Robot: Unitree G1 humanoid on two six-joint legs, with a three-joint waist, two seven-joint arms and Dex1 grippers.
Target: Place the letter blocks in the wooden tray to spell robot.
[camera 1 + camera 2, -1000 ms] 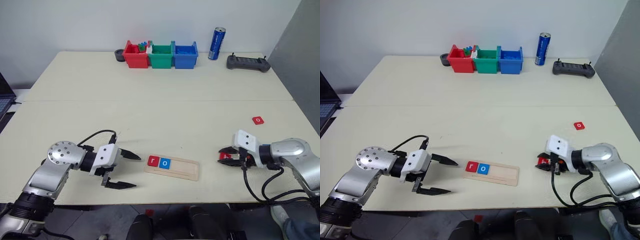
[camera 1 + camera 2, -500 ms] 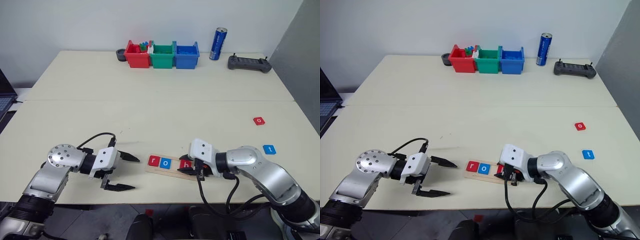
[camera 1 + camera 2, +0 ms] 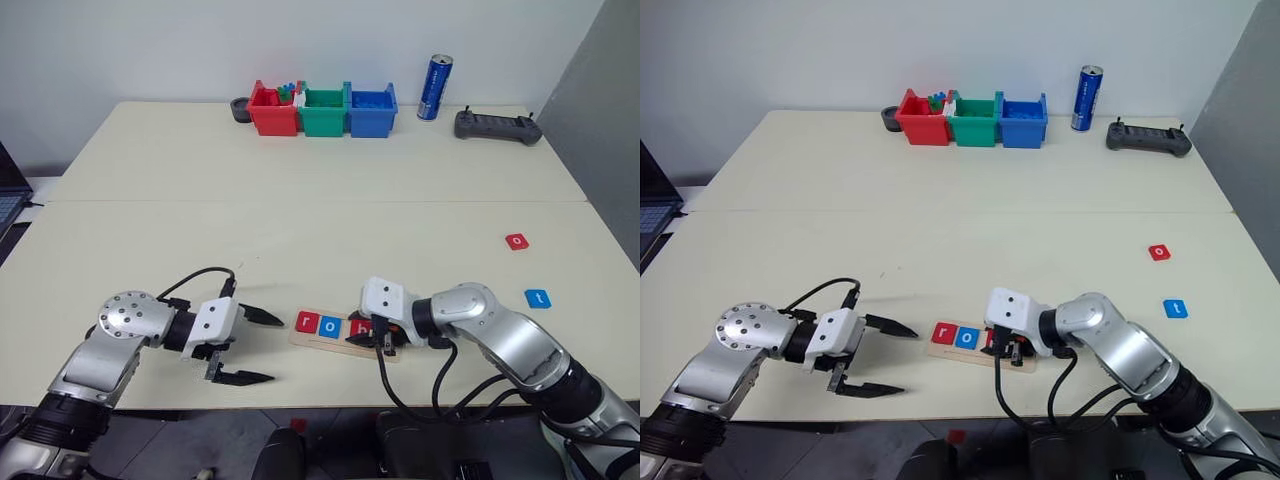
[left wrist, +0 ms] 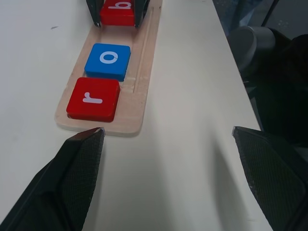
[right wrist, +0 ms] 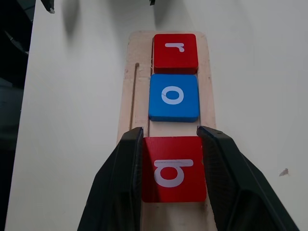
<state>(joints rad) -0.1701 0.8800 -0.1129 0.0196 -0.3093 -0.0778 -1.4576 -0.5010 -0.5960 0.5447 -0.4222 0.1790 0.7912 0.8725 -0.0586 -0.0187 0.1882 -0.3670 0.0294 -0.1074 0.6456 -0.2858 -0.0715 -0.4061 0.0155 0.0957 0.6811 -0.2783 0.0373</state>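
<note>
The wooden tray (image 3: 330,344) lies near the table's front edge. A red r block (image 3: 306,321) and a blue o block (image 3: 330,324) sit side by side at its left end. My right gripper (image 3: 374,334) is shut on a red b block (image 5: 173,168), held over the groove right beside the blue o (image 5: 173,97). I cannot tell whether the b rests on the wood. My left gripper (image 3: 277,348) stands open just left of the tray, with nothing between its fingers. A loose red o block (image 3: 516,241) and a blue t block (image 3: 538,298) lie on the table to the right.
Red (image 3: 270,112), green (image 3: 323,112) and blue (image 3: 371,112) bins stand in a row at the back. Beside them are a blue can (image 3: 434,87) and a black controller (image 3: 497,126). A small black round thing (image 3: 238,108) sits left of the bins.
My right gripper has carried the red b block leftward from the table's right side to the tray, next to the blue o. The left arm has not moved.
</note>
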